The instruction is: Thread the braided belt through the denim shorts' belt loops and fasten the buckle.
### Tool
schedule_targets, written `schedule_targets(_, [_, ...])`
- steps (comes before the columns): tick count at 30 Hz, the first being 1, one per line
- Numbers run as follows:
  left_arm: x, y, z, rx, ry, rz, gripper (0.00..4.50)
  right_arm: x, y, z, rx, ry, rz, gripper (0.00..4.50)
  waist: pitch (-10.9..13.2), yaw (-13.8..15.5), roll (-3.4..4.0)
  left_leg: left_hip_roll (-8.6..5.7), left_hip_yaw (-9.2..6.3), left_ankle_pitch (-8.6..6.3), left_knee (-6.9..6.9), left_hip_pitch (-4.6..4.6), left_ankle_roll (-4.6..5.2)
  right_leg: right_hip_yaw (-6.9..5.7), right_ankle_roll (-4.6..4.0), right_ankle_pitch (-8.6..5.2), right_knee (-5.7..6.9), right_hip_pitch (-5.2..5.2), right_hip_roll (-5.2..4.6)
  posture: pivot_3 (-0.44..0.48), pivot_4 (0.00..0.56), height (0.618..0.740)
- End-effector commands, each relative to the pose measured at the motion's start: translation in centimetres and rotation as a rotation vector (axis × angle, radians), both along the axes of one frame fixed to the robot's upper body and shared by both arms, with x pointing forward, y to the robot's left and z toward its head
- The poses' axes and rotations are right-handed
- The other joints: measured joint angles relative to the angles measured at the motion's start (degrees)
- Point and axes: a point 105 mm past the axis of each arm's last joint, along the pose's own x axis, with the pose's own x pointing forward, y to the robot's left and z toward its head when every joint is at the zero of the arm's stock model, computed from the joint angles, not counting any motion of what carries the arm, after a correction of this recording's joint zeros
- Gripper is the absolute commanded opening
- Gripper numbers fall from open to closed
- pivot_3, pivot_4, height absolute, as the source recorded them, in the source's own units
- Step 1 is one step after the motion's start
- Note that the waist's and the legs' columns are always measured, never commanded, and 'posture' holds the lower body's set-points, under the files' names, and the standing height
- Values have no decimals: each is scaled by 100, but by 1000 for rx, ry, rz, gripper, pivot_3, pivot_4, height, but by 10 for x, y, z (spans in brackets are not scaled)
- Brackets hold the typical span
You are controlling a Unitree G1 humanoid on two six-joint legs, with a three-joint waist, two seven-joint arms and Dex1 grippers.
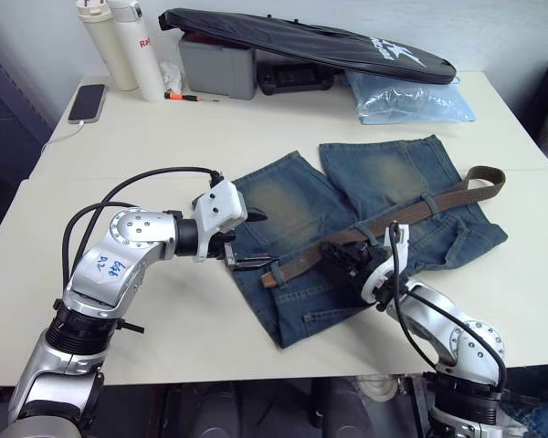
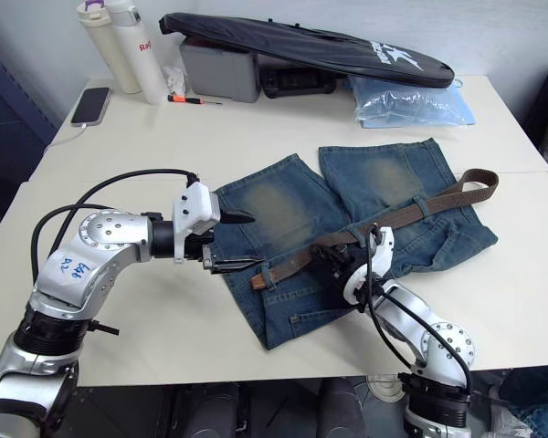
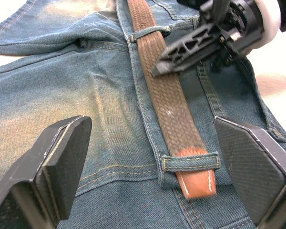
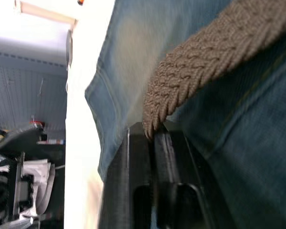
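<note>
The shorts [image 1: 347,228] lie flat on the table [image 1: 119,155], the belt [image 1: 411,212] running along the waistband through the loops [image 3: 190,162]. Right gripper [image 1: 340,257] pinches the belt mid-waistband. Left gripper [image 1: 248,242] hovers wide open beside the belt's tip.

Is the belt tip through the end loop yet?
Yes: the belt tip pokes out past the end loop, between the open left fingers.

Red letters "Ra", rest cut off, on white bottle [image 1: 144,50], white star logo with unreadable lettering on long black bag [image 1: 384,47], blue handwritten scrawl, not legible, on left arm label [image 1: 109,267]
</note>
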Motion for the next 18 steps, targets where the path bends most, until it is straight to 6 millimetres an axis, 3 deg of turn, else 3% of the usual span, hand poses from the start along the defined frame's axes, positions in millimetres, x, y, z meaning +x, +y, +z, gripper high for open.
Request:
schedule_targets(1, [-1, -3, 8, -2, -41, -21, 4500, -11, 25, -4, -8, 5, 111, 38, 0, -10, 0, 0, 0, 0, 0, 1, 0, 0, 0, 0, 0, 0, 0, 0, 150, 739])
schedule_targets(8, [-4, -2, 6, 11, -20, -33, 4500, -18, 54, -10, -61, -14, 210, 38, -2, -52, -3, 1, 0, 0, -1, 3, 1, 0, -1, -1, 2, 0, 1, 0, 150, 739])
schedule_targets(15, [-4, -4, 4, 21, -6, -55, 4500, -21, 62, -10, -121, -54, 252, 38, -4, -144, -6, 1, 0, 0, -1, 3, 1, 0, -1, -1, 3, 0, 1, 0, 150, 739])
schedule_targets(18, [-3, -5, 4, 22, -4, -60, 4500, -26, 58, -5, -136, -80, 279, 1040, -4, -132, -6, 1, -1, 0, -1, 3, 1, 0, -2, -1, 3, 0, 1, 0, 150, 739])
